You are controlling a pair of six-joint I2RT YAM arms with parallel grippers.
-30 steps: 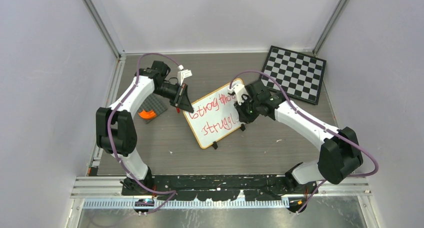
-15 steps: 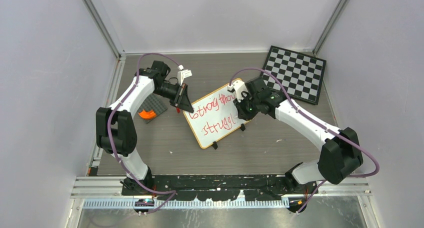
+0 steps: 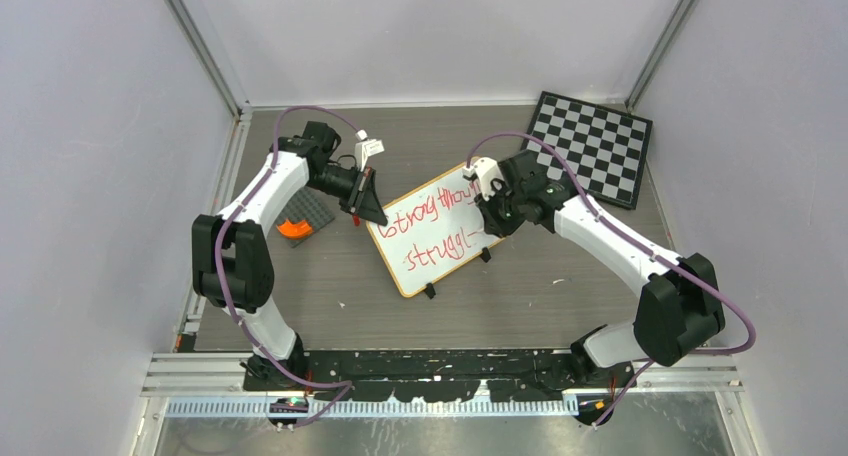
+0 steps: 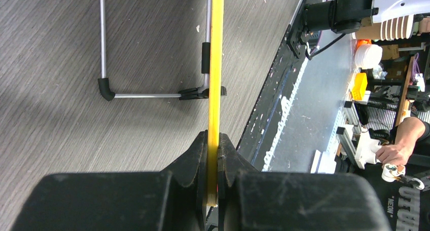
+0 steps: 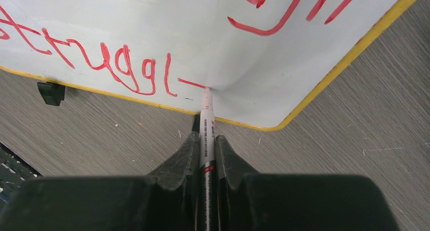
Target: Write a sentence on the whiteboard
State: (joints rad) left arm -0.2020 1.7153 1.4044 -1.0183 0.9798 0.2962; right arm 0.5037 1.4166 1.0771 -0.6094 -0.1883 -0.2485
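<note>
The whiteboard (image 3: 450, 246) stands tilted at the table's middle, white with a yellow-orange rim. The sentence (image 3: 430, 226) is red handwriting in two lines; the lower line reads "struggl" plus a short fresh stroke (image 5: 191, 82). My left gripper (image 3: 372, 211) is shut on the board's left rim, seen edge-on as a yellow strip (image 4: 215, 79) between the jaws. My right gripper (image 3: 488, 214) is shut on a marker (image 5: 207, 135). The marker's tip touches the whiteboard (image 5: 284, 69) at the end of that stroke, near the lower right corner.
A black-and-white checkered board (image 3: 592, 146) lies at the back right. A dark grey block with an orange piece (image 3: 303, 221) sits by the left arm. The whiteboard's wire stand and black feet (image 4: 106, 88) rest on the grey table. The table's front rail (image 4: 284, 89) is near.
My right gripper has moved right and slightly back along the lower line. A short horizontal red stroke now follows "struggl". The left arm and the board have not moved.
</note>
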